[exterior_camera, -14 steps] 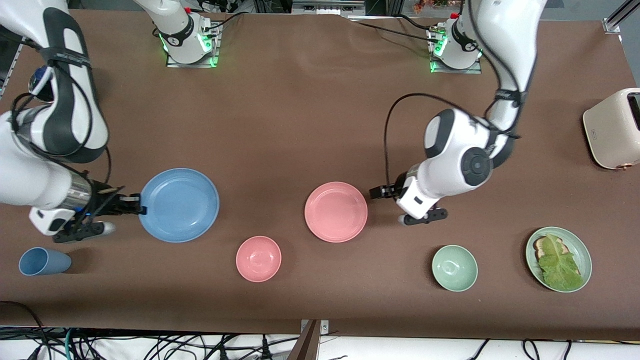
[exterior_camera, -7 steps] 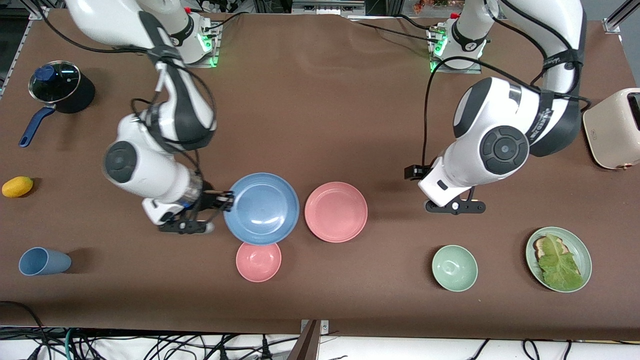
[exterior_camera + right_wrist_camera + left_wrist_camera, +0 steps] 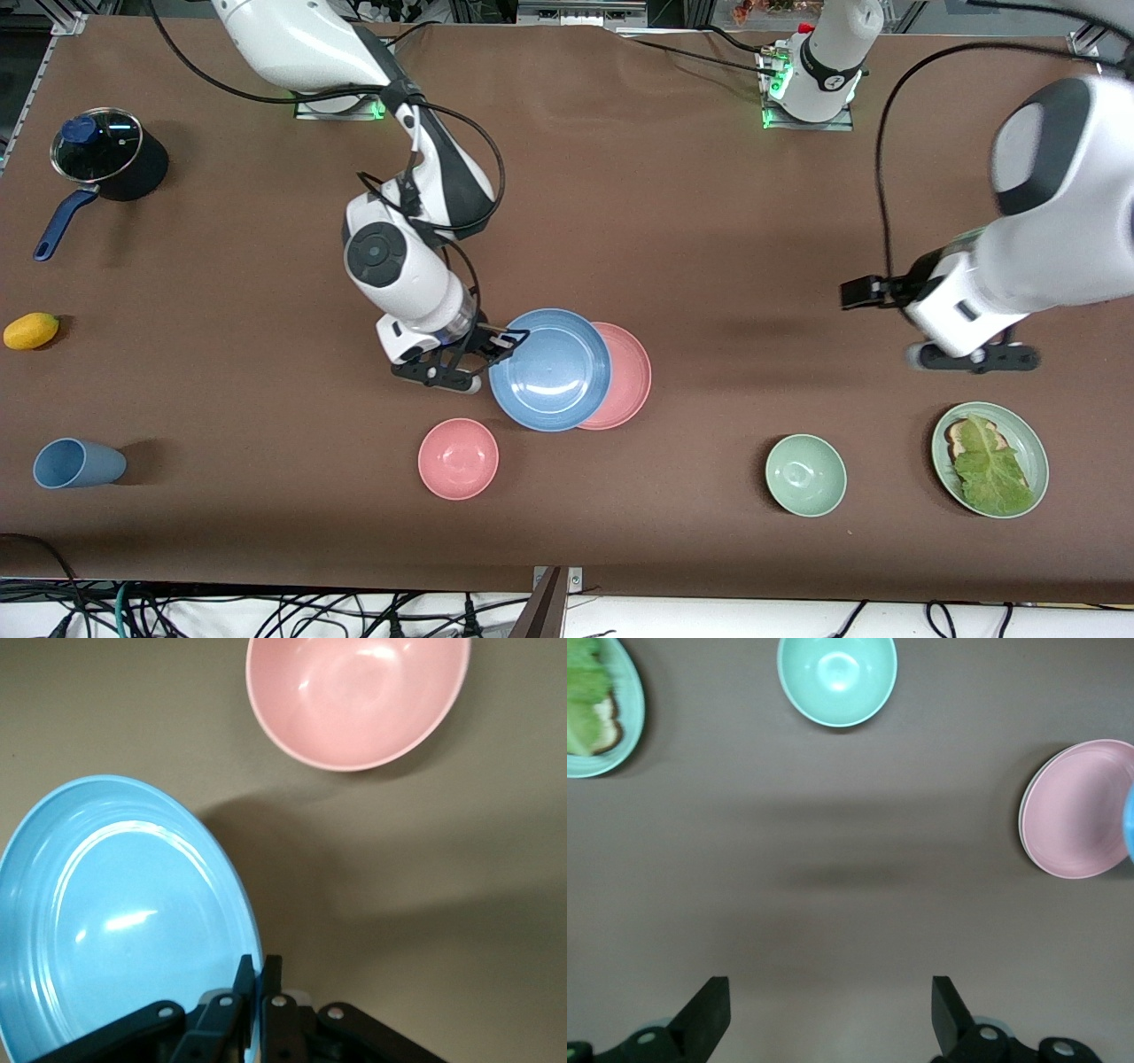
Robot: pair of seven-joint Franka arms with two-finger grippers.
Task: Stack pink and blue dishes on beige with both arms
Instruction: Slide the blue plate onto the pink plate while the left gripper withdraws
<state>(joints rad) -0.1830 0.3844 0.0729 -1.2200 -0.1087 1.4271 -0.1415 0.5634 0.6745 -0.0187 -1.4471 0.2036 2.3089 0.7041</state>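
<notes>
My right gripper [image 3: 505,341] [image 3: 260,970] is shut on the rim of the sky-blue plate [image 3: 549,369] [image 3: 115,912] and holds it up in the air. The blue plate overlaps the part of the salmon-pink plate [image 3: 631,372] [image 3: 1081,811] that lies toward the right arm's end of the table. The pink plate lies flat on the table. My left gripper [image 3: 852,292] [image 3: 828,992] hangs open over bare brown table, toward the left arm's end, with nothing between its fingers. The beige toaster is out of view.
A pink bowl [image 3: 458,458] [image 3: 359,695] sits nearer the front camera than the plates. A green bowl [image 3: 805,474] [image 3: 837,678] and a green dish with toast and lettuce [image 3: 990,458] lie below the left arm. A blue cup [image 3: 78,462], a yellow fruit [image 3: 31,330] and a lidded pot [image 3: 106,155] stand at the right arm's end.
The right arm has carried the blue plate from its end of the table to over the pink plate's edge. The left arm has drawn away from the pink plate toward its own end, still open.
</notes>
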